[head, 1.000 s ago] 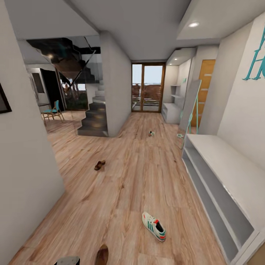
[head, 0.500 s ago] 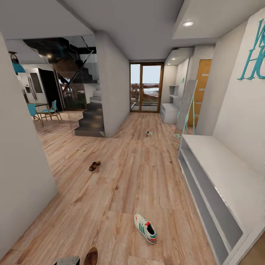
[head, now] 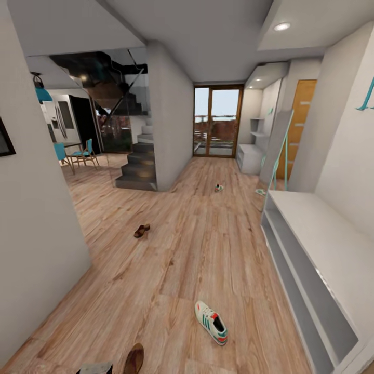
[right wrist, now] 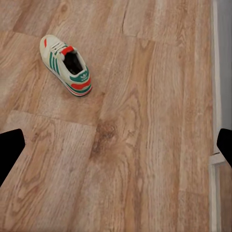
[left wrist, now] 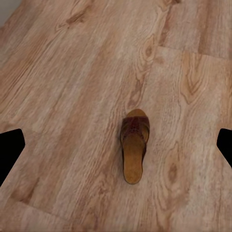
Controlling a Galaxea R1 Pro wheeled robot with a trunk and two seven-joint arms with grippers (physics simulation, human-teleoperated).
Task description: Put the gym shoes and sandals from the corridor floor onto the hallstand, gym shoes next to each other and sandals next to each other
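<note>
Landmark: the long low white shelf unit (head: 332,244) along the corridor wall; all four shoes lie on the light brown wood-plank corridor floor (head: 171,249), none on a rack yet.

Nearest white gym shoe with green stripes and a red-orange heel patch (head: 211,322) sits on the floor just off the shelf unit's near end, long axis running diagonally away from it; the right wrist view has it (right wrist: 66,65) ahead and off to one side of the right gripper (right wrist: 116,150), so judged the right arm's pick.

Nearest dark brown open sandal with a tan footbed (head: 134,359) lies further out from the shelf unit than that gym shoe; in the left wrist view it (left wrist: 134,145) is close to centred between the fingertips of the left gripper (left wrist: 116,150), long axis roughly along the view; left arm nearer.

Both grippers spread wide, holding nothing.

Second brown sandal (head: 141,230) and second gym shoe (head: 219,187) lie well down the corridor; pale grey hallstand (head: 251,157) beyond the shelf unit's far end, near the glazed door.
</note>
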